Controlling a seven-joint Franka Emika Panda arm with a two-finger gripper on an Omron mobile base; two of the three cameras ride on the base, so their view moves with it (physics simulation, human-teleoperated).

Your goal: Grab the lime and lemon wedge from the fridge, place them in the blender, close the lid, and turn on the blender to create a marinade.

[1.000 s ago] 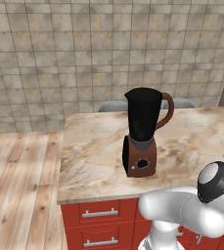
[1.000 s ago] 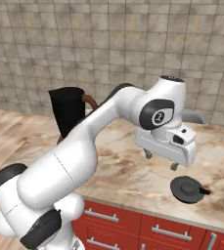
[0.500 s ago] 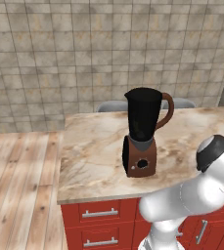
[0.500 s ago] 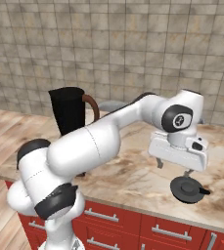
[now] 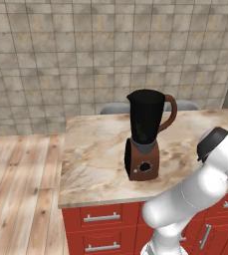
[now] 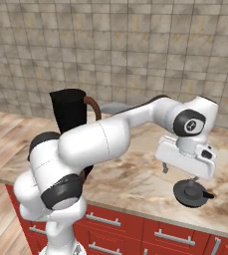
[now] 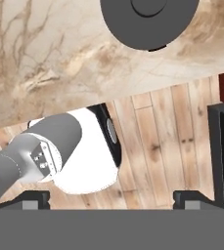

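From the right we see the lid [image 6: 192, 192] on the worktop [image 6: 135, 179] under our spread hand [image 6: 184, 175], which has moved right; the left view shows the blender [image 5: 146, 134] unmoved.

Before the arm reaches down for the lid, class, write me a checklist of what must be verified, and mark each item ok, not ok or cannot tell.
1. Gripper open: ok, the jaws stand wide apart in the hand view.
2. Gripper holding nothing: ok.
3. Lid lying flat on the counter, knob up: ok.
4. Gripper above the lid: ok in the right base view; in the hand view the lid sits at the top edge, so centring cannot tell.
5. Blender upright, jug top uncovered: ok.
6. Lime and lemon wedge already inside the jug: cannot tell, the jug is black.
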